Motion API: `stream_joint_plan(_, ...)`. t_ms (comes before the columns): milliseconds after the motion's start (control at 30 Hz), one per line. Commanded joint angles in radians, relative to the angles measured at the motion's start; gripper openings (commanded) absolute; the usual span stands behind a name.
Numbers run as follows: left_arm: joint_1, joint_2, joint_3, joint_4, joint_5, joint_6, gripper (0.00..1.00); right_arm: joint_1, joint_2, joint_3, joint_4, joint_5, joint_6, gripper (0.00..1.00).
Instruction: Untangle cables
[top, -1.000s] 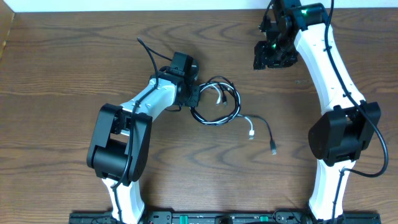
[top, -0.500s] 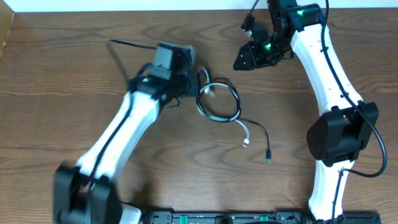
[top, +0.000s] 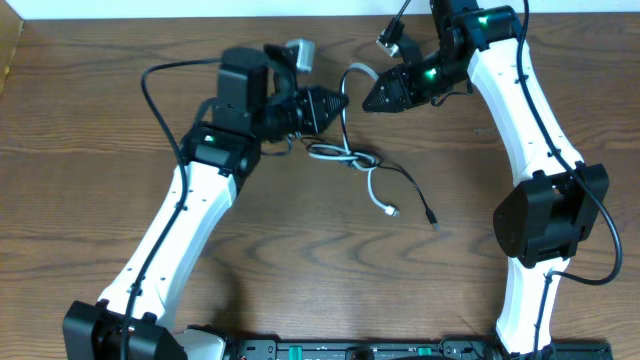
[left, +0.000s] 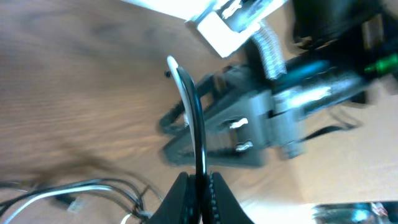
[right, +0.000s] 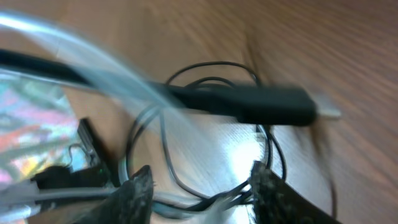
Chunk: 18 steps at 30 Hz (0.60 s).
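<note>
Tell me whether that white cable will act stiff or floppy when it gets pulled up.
Probably floppy: the white cable sags in loose curves from the left gripper down onto the table. Likely light, since its thin loop stands up from the shut fingers unsupported. It may drag the black cable along, as both knot together.

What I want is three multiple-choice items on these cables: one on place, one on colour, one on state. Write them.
1. Where do the tangled cables lie?
A) between the left arm and the right arm
B) left of both arms
C) right of both arms
2. Their colours?
A) red, blue
B) black, white
C) both green
3. The left claw is:
A) wide open
B) out of view
C) shut on the cables
Key: A, the overhead view shows the tangle between them; B, one is black, one white; C, its fingers pinch both.
</note>
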Motion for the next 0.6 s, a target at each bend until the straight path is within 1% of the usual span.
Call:
stream_joint_plan(0,0.041,-0.023,0.009,0.081,0.156,-0.142,0.07,0.01,-0.025,-0.005,-0.006,0.145,0.114,0.48)
stream_joint_plan(100,0.06,-0.023,0.009,0.121,0.162,-0.187,0.07,0.023,-0.025,-0.005,-0.023,0.168,0.097,0.47)
stream_joint_plan(167,0.068,-0.023,0.009,0.134,0.161,-0.196,0.07,0.034,-0.025,-0.005,-0.029,0.231,0.096,0.47)
stream_joint_plan(233,0.068,-0.022,0.009,0.15,0.155,-0.196,0.08,0.043,-0.025,-0.005,-0.032,0.336,0.092,0.48)
stream_joint_plan(267,0.068,-0.022,0.009,0.154,0.151,-0.196,0.07,0.043,-0.025,-0.006,-0.031,0.348,0.079,0.48)
stream_joint_plan(333,0.068,-0.022,0.009,0.159,0.148,-0.196,0.07,0.044,-0.025,-0.006,-0.032,0.317,0.001,0.47)
stream_joint_plan(367,0.068,-0.022,0.009,0.159,0.148,-0.196,0.08,0.043,-0.025,-0.006,-0.038,0.279,-0.062,0.47)
stream_joint_plan(433,0.068,-0.022,0.009,0.159,0.144,-0.207,0.07,0.044,-0.025,-0.006,-0.067,0.202,-0.207,0.51)
stream_joint_plan(467,0.068,-0.022,0.009,0.159,0.133,-0.223,0.07,0.043,-0.025,-0.006,-0.088,0.164,-0.285,0.53)
stream_joint_plan(500,0.068,-0.022,0.009,0.16,0.121,-0.242,0.08,0.043,-0.025,-0.006,-0.1,0.143,-0.326,0.54)
stream_joint_plan(567,0.068,-0.022,0.009,0.164,0.102,-0.279,0.07,0.039,-0.025,-0.006,-0.145,0.065,-0.477,0.55)
